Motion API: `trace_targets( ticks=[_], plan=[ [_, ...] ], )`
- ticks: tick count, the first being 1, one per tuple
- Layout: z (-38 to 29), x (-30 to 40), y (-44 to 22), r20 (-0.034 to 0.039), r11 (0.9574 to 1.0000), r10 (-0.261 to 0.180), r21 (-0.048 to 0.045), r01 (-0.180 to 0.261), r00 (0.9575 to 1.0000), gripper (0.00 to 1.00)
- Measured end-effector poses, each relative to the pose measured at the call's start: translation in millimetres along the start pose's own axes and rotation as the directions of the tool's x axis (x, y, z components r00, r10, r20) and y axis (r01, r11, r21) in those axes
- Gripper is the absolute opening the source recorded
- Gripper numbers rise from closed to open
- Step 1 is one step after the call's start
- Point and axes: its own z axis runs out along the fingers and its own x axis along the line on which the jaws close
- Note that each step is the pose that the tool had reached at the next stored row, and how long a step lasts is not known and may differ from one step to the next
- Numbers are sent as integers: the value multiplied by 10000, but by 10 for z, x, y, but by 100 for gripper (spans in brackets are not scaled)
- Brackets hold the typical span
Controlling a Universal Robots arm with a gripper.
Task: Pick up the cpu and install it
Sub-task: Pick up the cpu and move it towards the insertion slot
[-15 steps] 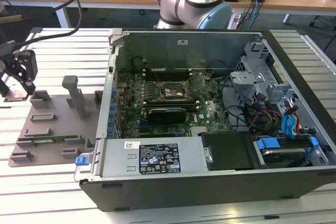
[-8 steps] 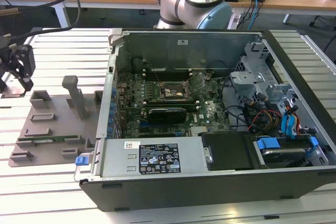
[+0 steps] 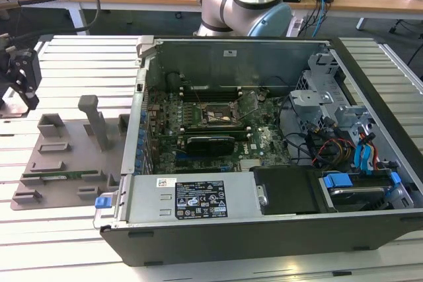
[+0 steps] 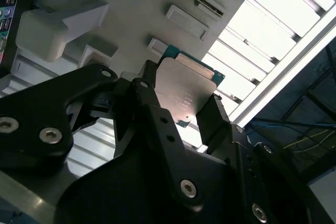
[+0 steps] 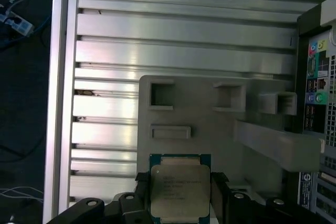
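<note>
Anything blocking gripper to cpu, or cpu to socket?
Nothing between gripper and cpu: it's already clamped between the fingers. Toward the socket, in the exterior view, the tray's tall post and the case wall stand between them.

Bottom edge of the cpu cropped in the first wrist view, its side rims hidden behind my tool fingers, tool body cut off there too

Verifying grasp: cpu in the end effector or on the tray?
In the end effector: both wrist views show its fingers clamping the cpu's edges, above the tray.
</note>
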Motion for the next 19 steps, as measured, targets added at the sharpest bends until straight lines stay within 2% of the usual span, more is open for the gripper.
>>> trace_targets(
  ticks=[3, 8, 12, 19],
  plan=[
    [-54, -2, 3, 0, 10000, -1, 3, 1, 10000, 55],
    [-105, -4, 6, -1, 10000, -1, 7, 1, 10000, 55],
    [-192, -7, 12, -1, 10000, -1, 13, 1, 10000, 55],
    [-289, -11, 25, -2, 10000, -2, 35, 2, 10000, 55]
  ],
)
